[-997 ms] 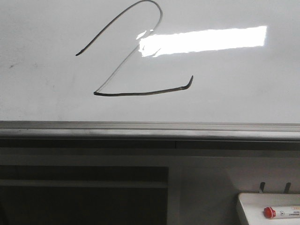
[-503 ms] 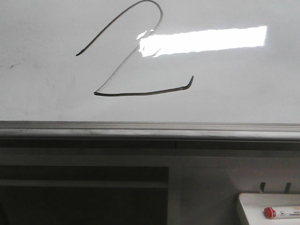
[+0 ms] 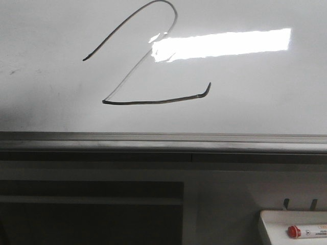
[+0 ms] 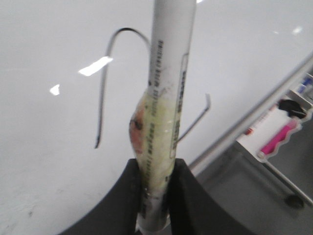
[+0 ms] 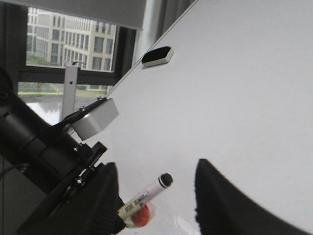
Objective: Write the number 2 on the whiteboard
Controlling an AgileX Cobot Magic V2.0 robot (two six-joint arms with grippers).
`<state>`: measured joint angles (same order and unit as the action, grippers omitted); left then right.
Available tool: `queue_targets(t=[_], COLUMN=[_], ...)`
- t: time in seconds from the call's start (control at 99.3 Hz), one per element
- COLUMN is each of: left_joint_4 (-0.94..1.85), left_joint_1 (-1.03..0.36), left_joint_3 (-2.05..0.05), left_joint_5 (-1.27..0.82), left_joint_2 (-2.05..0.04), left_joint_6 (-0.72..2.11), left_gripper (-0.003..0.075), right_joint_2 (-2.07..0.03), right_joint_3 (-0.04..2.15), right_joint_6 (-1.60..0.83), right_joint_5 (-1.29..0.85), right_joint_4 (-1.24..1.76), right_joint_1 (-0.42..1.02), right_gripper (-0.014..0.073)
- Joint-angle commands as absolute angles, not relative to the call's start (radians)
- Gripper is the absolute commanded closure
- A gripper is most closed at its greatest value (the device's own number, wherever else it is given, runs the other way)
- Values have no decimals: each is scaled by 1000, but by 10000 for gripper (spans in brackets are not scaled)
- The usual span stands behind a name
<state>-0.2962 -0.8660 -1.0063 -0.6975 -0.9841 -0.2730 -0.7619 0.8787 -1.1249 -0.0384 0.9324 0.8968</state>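
The number 2 [image 3: 153, 102] is drawn in thin black line on the whiteboard [image 3: 255, 107], above its grey rim [image 3: 163, 142]. Neither gripper shows in the front view. In the left wrist view my left gripper [image 4: 155, 166] is shut on a white marker [image 4: 168, 98] wrapped in clear tape, held off the board [image 4: 49, 58] in front of the 2 [image 4: 102, 88]. In the right wrist view my right gripper [image 5: 156, 169] is open and empty near the board [image 5: 244, 98]. The left arm [image 5: 44, 147] with the marker [image 5: 146, 193] shows between its fingers.
A small white tray [image 3: 271, 224] with a red-capped marker [image 3: 294, 231] hangs below the board at the lower right; it also shows in the left wrist view [image 4: 266, 132]. A black eraser [image 5: 157, 55] sticks on the board. A window lies behind.
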Motion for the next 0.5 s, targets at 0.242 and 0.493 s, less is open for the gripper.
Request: queue_targets(t=[0.242, 0.493], left_joint_4=[-836, -906], left_joint_1=[-846, -575], left_joint_3=[-807, -748], left_joint_5=[-470, -139], left_joint_2=[-972, -1005], left_joint_6=[-1013, -1176], left_gripper=[741, 741], right_joint_2=[-607, -583], right_joint_3=[684, 575], right_joint_6=[-1134, -1134], right_joint_5=[13, 0], right_joint_4=[1087, 1207], right_joint_1=[820, 820], right_gripper=[671, 671])
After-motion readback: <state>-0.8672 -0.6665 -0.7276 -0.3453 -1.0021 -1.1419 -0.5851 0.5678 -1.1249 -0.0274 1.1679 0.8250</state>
